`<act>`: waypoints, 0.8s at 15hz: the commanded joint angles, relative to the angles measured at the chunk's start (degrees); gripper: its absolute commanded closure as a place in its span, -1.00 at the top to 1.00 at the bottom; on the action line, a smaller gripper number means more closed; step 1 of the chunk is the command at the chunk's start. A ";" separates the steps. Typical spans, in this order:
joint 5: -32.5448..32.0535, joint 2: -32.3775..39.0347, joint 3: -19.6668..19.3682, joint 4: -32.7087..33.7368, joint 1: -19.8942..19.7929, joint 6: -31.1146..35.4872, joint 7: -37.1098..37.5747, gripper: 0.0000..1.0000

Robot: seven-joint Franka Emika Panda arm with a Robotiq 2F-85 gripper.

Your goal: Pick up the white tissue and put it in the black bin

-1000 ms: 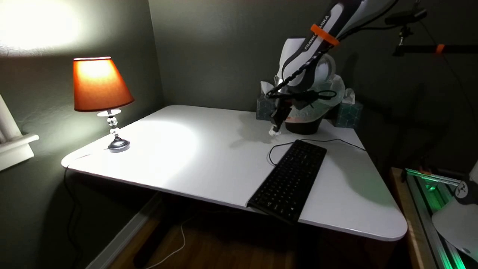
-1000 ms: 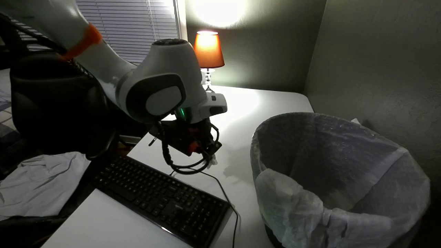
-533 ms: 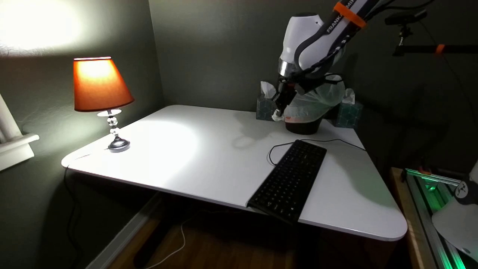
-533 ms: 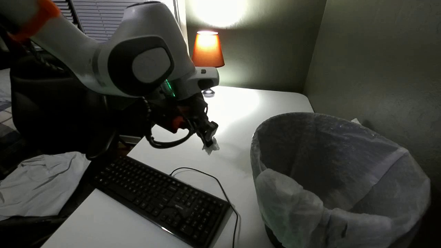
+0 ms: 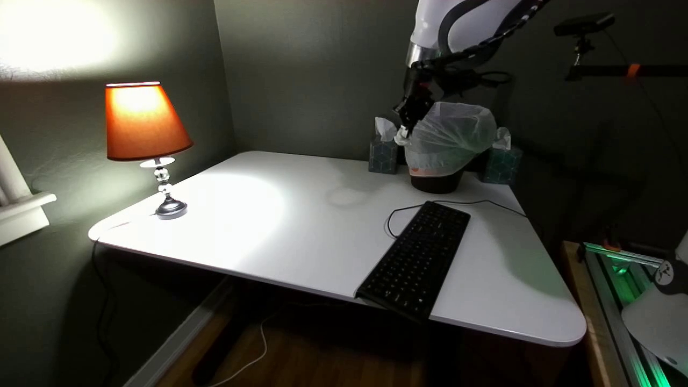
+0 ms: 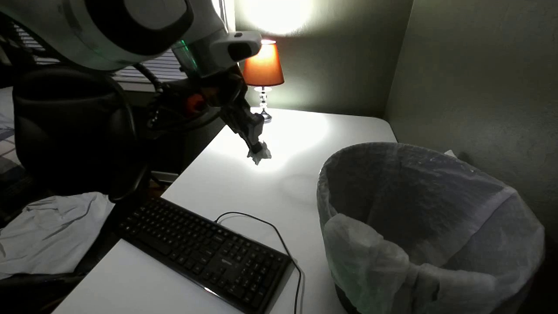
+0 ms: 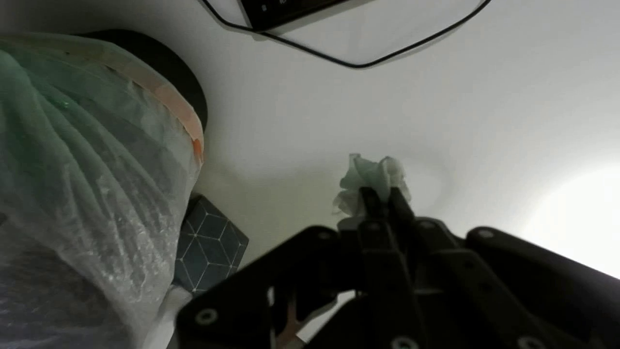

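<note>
Judged step: transfer. The gripper pinches the white tissue above the counter. Next: raise, traverse over the black bin, then release.

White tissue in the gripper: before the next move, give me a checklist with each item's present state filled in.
1. Grip: ok; the gripper is shut on the white tissue.
2. Tissue in the air: ok; it hangs above the desk in both exterior views.
3. Open mouth: ok; the black bin has its liner folded over the rim.
4. Tissue over that mouth: not ok; it is beside the bin.
5. Height to pass over the rim: cannot tell; it looks lower in an exterior view, but depth is uncertain.
6. Keyboard cable away from the gripper: ok; it lies on the desk, apart from it.
</note>
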 commanded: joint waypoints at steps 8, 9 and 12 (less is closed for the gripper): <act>3.76 -13.10 2.96 -2.16 -8.35 -2.63 2.33 -0.97; 2.58 -10.38 3.86 -0.48 -8.63 -1.78 2.20 -0.87; 3.43 -11.63 3.81 -0.60 -9.47 -1.78 2.00 -0.87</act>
